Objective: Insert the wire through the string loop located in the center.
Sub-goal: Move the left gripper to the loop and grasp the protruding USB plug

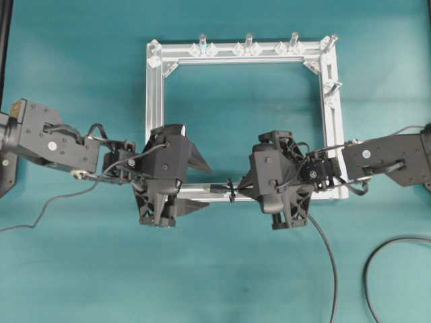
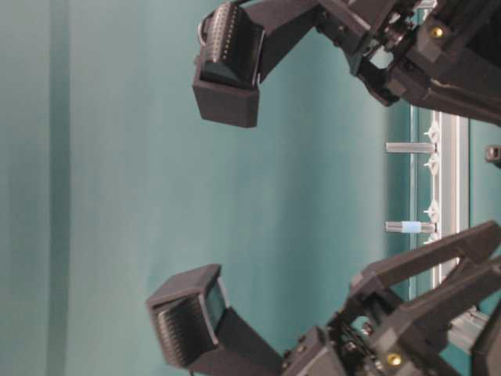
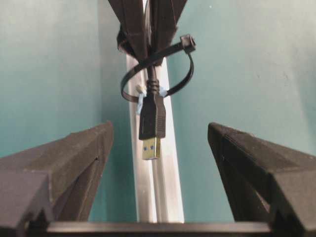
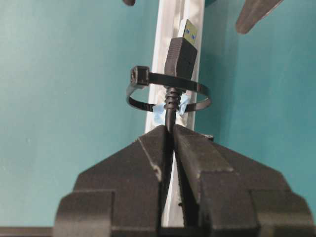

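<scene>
Your right gripper (image 4: 170, 136) has its jaws clamped on the wire (image 4: 170, 116), just behind the ribbed collar of the plug. In the right wrist view the plug (image 4: 181, 54) points toward the top of the frame, already threaded through the string loop (image 4: 148, 79), which circles the cable above the silver frame bar (image 4: 168, 29). Your left gripper (image 3: 159, 143) faces it with jaws spread wide apart, holding nothing; in the left wrist view the plug tip hangs at centre, midway between the two open fingers (image 3: 74, 153) and touching neither. From overhead, both grippers meet at the lower bar of the square aluminium frame (image 1: 153, 101) on the teal counter (image 1: 74, 269), the loop between them.
</scene>
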`<state>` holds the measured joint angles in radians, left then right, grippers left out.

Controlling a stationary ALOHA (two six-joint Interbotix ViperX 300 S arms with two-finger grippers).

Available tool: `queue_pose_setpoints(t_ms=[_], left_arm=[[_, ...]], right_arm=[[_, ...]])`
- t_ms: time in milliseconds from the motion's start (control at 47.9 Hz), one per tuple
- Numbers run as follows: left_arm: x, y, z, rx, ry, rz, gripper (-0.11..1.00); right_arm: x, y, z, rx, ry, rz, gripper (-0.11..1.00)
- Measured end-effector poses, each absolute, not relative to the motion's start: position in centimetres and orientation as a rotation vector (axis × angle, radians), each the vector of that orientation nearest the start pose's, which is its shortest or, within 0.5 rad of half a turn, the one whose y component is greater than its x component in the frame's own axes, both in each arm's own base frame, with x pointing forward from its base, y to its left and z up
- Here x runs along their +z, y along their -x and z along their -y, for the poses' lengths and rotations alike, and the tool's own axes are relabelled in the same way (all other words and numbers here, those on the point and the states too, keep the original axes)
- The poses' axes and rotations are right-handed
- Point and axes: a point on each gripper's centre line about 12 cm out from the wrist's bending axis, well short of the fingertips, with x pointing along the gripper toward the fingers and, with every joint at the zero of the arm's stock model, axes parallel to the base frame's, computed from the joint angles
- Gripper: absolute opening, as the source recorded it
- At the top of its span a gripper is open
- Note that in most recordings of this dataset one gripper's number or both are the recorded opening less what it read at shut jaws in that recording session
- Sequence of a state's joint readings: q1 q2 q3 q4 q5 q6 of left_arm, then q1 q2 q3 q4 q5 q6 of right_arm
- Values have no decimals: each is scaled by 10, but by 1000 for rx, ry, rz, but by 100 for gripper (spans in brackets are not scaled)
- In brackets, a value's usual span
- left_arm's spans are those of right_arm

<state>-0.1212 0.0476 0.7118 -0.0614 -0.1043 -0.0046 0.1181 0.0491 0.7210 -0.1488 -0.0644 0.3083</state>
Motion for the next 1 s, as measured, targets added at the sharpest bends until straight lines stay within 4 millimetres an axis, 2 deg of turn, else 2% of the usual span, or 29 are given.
queue_pose_setpoints(t_ms=[313, 689, 773, 835, 961, 1003], left_arm=[[120, -392, 47, -78, 39, -718, 82], [120, -397, 47, -77, 40, -712, 79], [119, -396, 47, -77, 40, -715, 70], [120, -396, 47, -77, 40, -713, 57], [120, -396, 47, -77, 40, -713, 22], [120, -397, 47, -77, 40, -713, 18]], right_arm=[[132, -377, -46, 64, -113, -730, 10], [131, -376, -46, 64, -113, -733, 10], [131, -377, -46, 64, -113, -732, 10], [132, -377, -46, 64, -113, -730, 10], [133, -379, -47, 66, -113, -724, 10], [134, -379, -47, 66, -113, -723, 10]])
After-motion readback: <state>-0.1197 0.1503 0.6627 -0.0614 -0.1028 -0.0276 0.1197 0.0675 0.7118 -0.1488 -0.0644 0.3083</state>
